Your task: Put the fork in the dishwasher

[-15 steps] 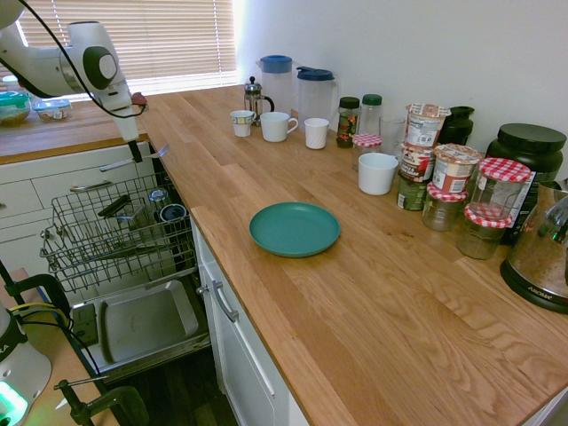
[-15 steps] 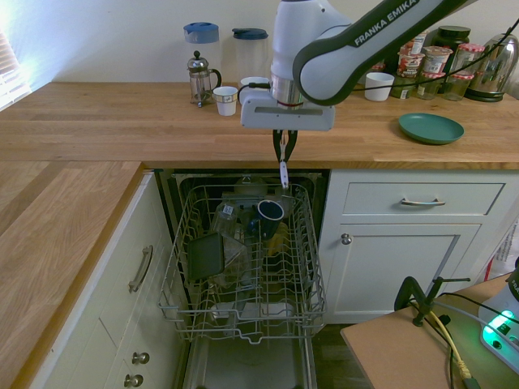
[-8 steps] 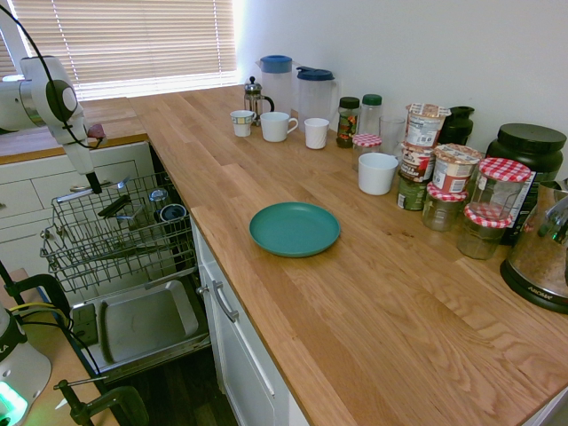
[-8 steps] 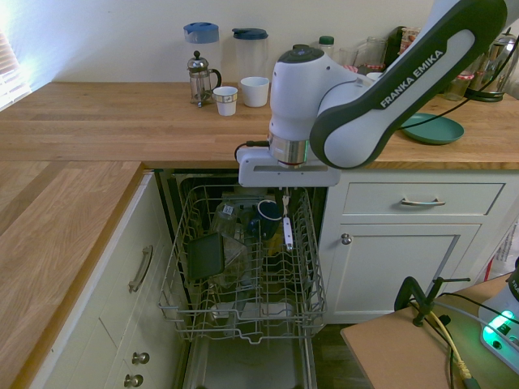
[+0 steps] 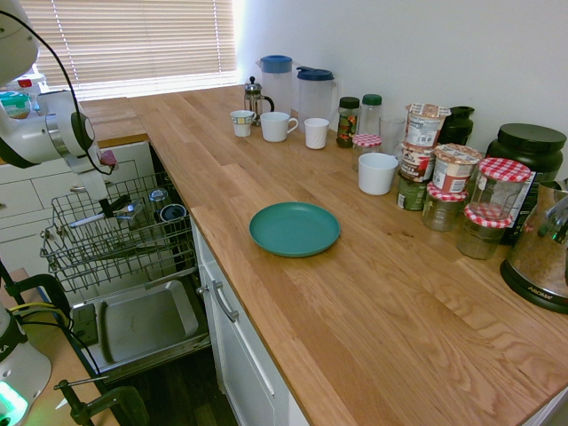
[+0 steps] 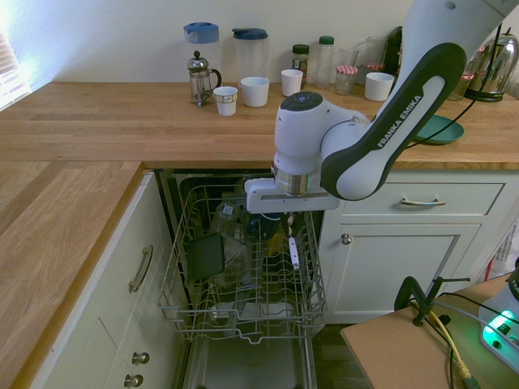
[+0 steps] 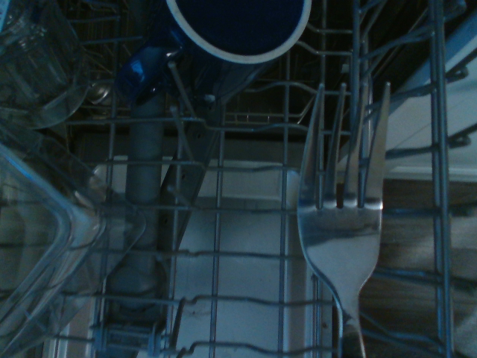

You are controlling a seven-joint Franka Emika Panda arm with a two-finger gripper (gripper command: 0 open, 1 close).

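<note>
Four tines of the fork (image 7: 342, 246) show clearly in the wrist view, over the wire rack (image 6: 247, 318) of the dishwasher (image 5: 115, 257). The jaws (image 6: 289, 220) are closed together on the fork, which hangs with its pale handle slanting downward in the second exterior view. The fork is at the side of the rack near the white cabinet (image 6: 397, 271); whether it touches the wires, I cannot tell.

In the rack, one dark blue mug (image 7: 223, 82) with a light rim is near the tines. Some clear containers (image 6: 235, 258) are also there, and beside them stands a dark rectangular container (image 6: 206, 256). Below the rack, a grey metal panel (image 5: 146, 321) lies lowered.

On the wooden surface (image 5: 355, 337) there is one green plate (image 5: 295, 229), flat and well apart from the arm (image 6: 369, 150). Farther back stand a French press (image 6: 200, 79), a patterned cup (image 6: 225, 100) and three white cups (image 5: 280, 127) (image 5: 316, 133) (image 5: 377, 174). Two clear pitchers (image 5: 277, 84) (image 5: 315, 98) with blue lids are behind them, close to the wall. Several jars (image 5: 482, 232) with red-checked lids are grouped together, and beside these stands a kettle (image 5: 543, 253) on its black base.
</note>
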